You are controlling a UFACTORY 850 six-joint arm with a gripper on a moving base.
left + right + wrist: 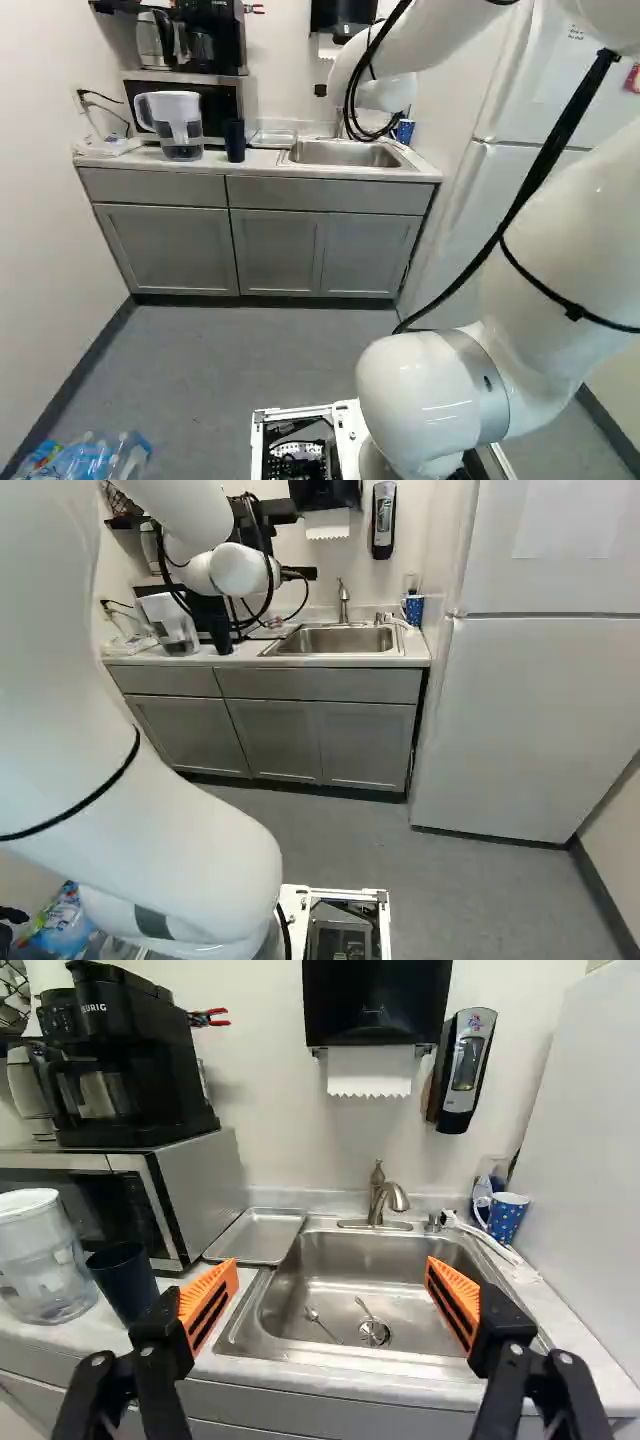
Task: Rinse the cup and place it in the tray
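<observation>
My gripper (300,573) is mostly hidden behind the wrist in the right base view. In the wrist view the gripper (330,1305) is open, its orange pads wide apart with nothing between them. A dark blue cup (125,1282) stands upright on the counter, beyond and beside one finger, next to the pitcher; the left base view shows this cup (234,140) too. The shallow metal tray (256,1236) lies bare between microwave and sink. Ahead of the gripper is the sink (355,1285) with its faucet (384,1198); two spoons lie in the basin.
A white-lidded pitcher (45,1260) stands beside the dark cup. The microwave (195,1195) carries a black coffee maker (130,1060). A dotted blue mug (505,1216) and a white-handled brush (480,1235) are on the sink's other side, near the fridge (530,710). Bottles (90,458) lie on the floor.
</observation>
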